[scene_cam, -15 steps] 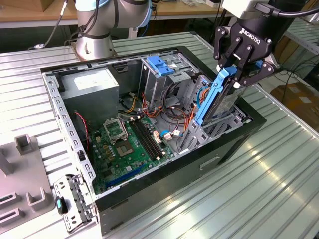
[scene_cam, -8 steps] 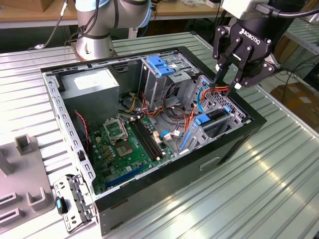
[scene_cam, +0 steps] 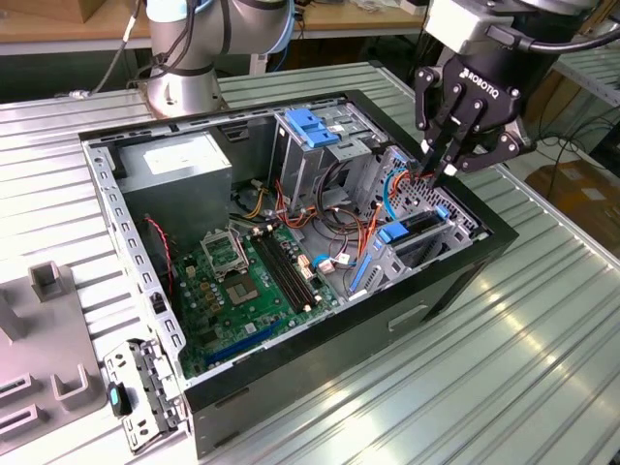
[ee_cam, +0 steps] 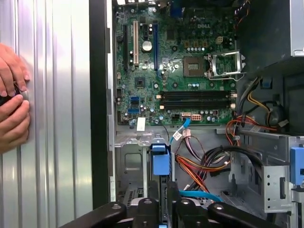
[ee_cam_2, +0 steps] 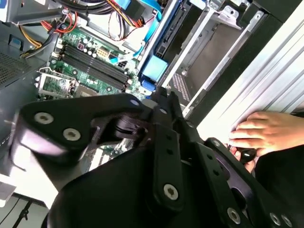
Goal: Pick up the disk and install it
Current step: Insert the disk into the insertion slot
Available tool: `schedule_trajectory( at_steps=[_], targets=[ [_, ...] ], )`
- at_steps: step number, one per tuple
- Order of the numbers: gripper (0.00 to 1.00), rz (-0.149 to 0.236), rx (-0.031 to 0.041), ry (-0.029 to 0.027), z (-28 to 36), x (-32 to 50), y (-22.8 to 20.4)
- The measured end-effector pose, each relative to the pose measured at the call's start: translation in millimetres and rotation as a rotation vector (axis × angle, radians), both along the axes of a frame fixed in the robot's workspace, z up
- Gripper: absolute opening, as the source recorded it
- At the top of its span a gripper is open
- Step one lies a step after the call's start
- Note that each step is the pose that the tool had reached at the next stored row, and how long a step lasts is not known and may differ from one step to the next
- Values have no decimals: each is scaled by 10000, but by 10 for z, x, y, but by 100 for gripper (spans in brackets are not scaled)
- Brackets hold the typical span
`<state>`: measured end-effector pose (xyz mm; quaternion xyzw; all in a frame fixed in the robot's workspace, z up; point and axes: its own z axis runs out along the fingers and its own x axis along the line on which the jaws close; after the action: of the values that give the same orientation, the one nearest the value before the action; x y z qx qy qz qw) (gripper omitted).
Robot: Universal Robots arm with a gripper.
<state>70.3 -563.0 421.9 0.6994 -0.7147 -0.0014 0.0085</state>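
The disk (scene_cam: pixel 423 223) lies in the drive bay at the end of the open computer case (scene_cam: pixel 455 281) on the exterior view's right. Its bright blue tab (scene_cam: pixel 395 232) faces the motherboard, and a blue rail runs along its side. The same tab (ee_cam: pixel 160 161) appears in the first wrist view and again in the second wrist view, tab (ee_cam_2: pixel 154 69). My black gripper (scene_cam: pixel 441 167) hangs just above the bay, over the orange and blue cables, apart from the disk. Its fingertips (ee_cam_2: pixel 164 95) are closing and hold nothing. In the first wrist view the gripper (ee_cam: pixel 163 192) points down at the tab.
A green motherboard (scene_cam: pixel 252 281) fills the case floor. A tall grey cage with a blue latch (scene_cam: pixel 312 126) and a power supply (scene_cam: pixel 174 165) stand at the back. A person's hands (ee_cam: pixel 12 104) rest on the ribbed table beside the case. A grey fixture (scene_cam: pixel 39 329) sits at the exterior view's left.
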Motion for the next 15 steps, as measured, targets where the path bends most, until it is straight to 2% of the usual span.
schedule_trajectory(
  at_steps=[2, 3, 6, 8, 11, 15],
  targets=[
    [12, 0, 2, 0, -67, 56, 0],
    [11, 0, 0, 0, -101, 102, 0],
    [11, 0, 0, 0, -167, 193, 0],
    [11, 1, -1, 0, -238, 292, 0],
    [11, 0, 1, -1, -305, 394, 0],
    [11, 0, 2, 0, -388, 465, 0]
  ],
)
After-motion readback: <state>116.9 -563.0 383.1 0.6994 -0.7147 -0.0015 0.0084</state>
